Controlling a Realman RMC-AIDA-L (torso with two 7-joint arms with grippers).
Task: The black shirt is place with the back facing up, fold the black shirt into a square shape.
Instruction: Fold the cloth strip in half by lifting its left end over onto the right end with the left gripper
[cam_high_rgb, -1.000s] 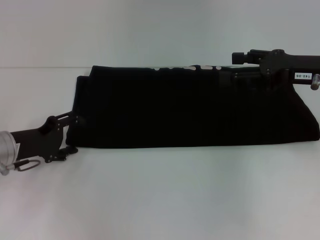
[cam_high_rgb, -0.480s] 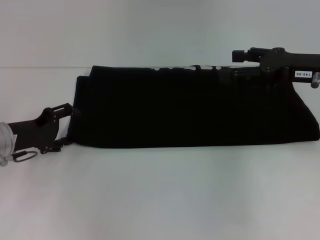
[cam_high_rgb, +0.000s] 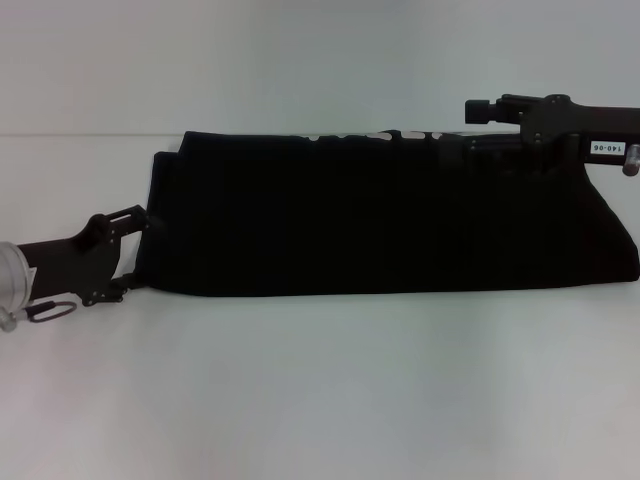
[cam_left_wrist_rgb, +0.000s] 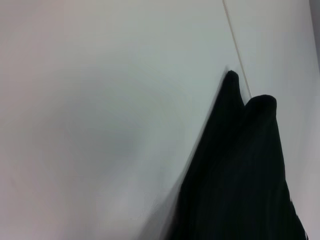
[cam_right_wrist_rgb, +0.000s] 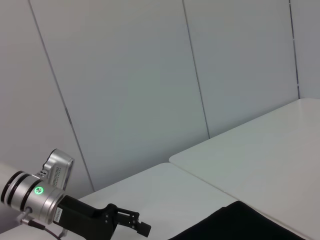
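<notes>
the black shirt (cam_high_rgb: 385, 215) is soft, limp cloth that will sag and slide, so i judge it best taken by its end corners. it lies across the middle of the white table (cam_high_rgb: 320, 390) as a long band, white lettering along its far edge. the left gripper (cam_high_rgb: 140, 250) is at its left end, the right gripper (cam_high_rgb: 480, 112) over the far right edge; both grippers' fingers are open.

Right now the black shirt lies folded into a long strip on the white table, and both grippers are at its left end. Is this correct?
Not quite. In the head view only the left gripper is at the left end of the black shirt; the right gripper is at the far edge near its right end. The shirt does lie as a long strip on the white table.
</notes>
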